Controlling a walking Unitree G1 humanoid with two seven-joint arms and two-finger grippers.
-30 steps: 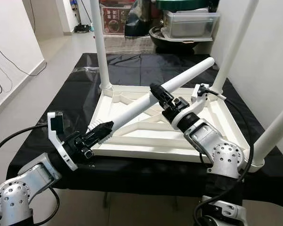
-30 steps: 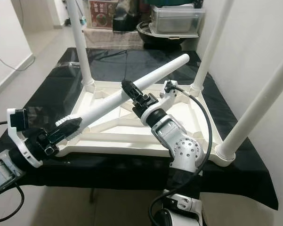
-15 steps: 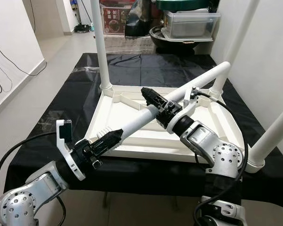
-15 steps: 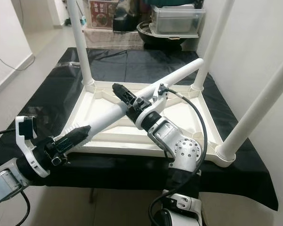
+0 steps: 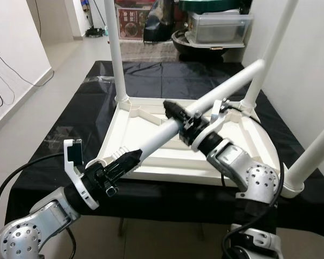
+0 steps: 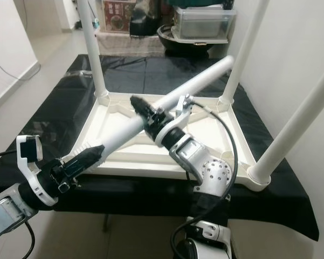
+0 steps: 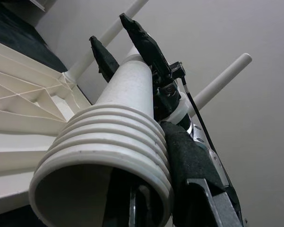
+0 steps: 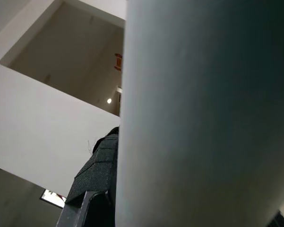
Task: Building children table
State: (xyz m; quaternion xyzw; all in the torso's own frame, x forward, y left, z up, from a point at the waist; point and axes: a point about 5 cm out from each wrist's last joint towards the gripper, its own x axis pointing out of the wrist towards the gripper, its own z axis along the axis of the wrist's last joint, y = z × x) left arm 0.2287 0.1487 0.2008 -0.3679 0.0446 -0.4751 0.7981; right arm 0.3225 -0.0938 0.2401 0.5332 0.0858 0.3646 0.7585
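The left gripper (image 5: 124, 160) was clamped on the loose leg's (image 5: 215, 94) threaded end; the right gripper (image 5: 178, 111) gripped mid-shaft; its long axis slanted up-right, the empty socket (image 5: 104, 161) on the upturned tabletop (image 5: 162, 156) lying nearest the left.

A desk (image 5: 91, 102) covered with a black sheet (image 5: 167, 75) carries the work. Directly on the sheet lies a white plastic tabletop (image 5: 145, 121), turned upside down so its ribbed underside faces up. Three white legs stand upright in its corners: one at the far left (image 5: 116, 54), one at the far right (image 5: 269, 48), and one at the near right (image 5: 312, 156), close to the desk's front edge.
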